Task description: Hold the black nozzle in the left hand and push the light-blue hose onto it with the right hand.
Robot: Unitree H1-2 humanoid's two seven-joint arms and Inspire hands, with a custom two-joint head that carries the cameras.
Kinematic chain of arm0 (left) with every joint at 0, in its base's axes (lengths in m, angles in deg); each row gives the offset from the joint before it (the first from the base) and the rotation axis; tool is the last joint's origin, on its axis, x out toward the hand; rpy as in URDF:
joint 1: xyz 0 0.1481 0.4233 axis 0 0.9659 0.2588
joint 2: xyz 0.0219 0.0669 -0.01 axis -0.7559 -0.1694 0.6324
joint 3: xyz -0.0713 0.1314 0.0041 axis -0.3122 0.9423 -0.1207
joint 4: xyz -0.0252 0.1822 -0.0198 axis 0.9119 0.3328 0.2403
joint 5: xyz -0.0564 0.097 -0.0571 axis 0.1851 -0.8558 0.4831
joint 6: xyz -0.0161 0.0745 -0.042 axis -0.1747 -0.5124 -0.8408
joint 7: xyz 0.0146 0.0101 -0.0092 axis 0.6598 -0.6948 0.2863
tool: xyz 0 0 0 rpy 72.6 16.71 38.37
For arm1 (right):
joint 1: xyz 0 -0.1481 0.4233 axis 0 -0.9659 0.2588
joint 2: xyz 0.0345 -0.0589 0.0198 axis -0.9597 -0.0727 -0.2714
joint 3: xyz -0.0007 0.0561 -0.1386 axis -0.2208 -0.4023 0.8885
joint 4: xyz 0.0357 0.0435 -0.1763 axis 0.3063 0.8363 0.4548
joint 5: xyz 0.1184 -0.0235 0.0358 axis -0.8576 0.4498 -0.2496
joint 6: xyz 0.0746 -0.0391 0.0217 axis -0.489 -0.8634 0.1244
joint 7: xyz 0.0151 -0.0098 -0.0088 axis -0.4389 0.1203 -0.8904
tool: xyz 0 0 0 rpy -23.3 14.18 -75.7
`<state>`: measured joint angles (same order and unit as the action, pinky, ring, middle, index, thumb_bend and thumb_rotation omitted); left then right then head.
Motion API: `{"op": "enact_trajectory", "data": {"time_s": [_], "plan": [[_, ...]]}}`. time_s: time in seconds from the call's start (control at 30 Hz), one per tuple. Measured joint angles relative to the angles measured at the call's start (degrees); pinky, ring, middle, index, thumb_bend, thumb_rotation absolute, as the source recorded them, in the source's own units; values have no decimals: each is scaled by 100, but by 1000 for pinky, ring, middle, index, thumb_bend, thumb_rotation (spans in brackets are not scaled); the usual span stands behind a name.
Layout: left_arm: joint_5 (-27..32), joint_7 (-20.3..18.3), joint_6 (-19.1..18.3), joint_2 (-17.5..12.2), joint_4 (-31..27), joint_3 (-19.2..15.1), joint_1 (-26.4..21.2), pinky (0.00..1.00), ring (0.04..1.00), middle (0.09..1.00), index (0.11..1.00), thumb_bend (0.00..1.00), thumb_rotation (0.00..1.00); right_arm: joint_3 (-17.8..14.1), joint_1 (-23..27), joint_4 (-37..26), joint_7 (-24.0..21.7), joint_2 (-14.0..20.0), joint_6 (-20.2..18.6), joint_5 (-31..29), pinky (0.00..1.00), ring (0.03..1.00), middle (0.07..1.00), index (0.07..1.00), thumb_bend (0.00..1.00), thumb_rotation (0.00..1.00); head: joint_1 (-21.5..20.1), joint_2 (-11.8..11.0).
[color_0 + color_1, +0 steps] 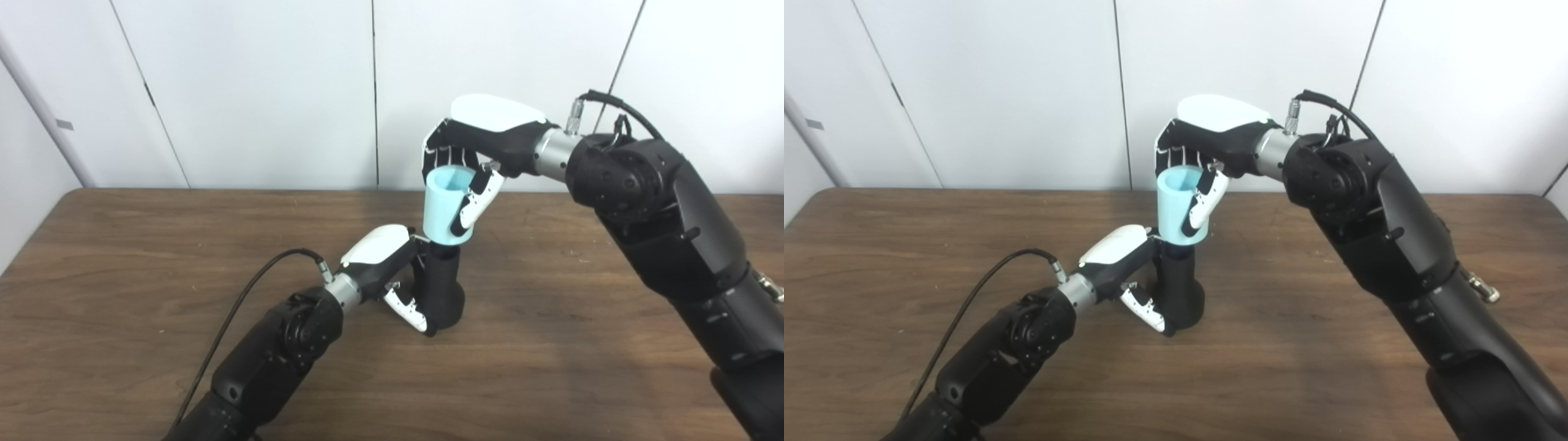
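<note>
Sitting atop the nozzle (442,282) (left-held), the hose (444,205) fills the right robot hand (484,144).

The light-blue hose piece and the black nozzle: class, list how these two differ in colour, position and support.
The light-blue hose piece is pale and held aloft by the right hand; the black nozzle is dark, stands on the wooden table and is gripped by the left hand. The hose sits above, the nozzle below. Both stand roughly upright, meeting end to end.

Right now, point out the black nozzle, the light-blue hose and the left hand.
black nozzle (446,288), left eye view, on its lower body.
light-blue hose (442,211), left eye view, on its outer wall.
left hand (1118,260), right eye view, on the hand's back.
</note>
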<state>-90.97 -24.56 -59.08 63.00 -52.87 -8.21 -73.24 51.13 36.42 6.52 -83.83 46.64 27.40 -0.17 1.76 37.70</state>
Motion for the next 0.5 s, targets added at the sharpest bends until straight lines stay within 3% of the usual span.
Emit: {"op": "enact_trajectory", "data": {"time_s": [0.5], "plan": [[-9,0,-7,3,3,3,-2,1000,604,478,491,526,0,18,-138,-153,-133,-56,-67,16,394,458,490,465,504,0,-44,44]]}}
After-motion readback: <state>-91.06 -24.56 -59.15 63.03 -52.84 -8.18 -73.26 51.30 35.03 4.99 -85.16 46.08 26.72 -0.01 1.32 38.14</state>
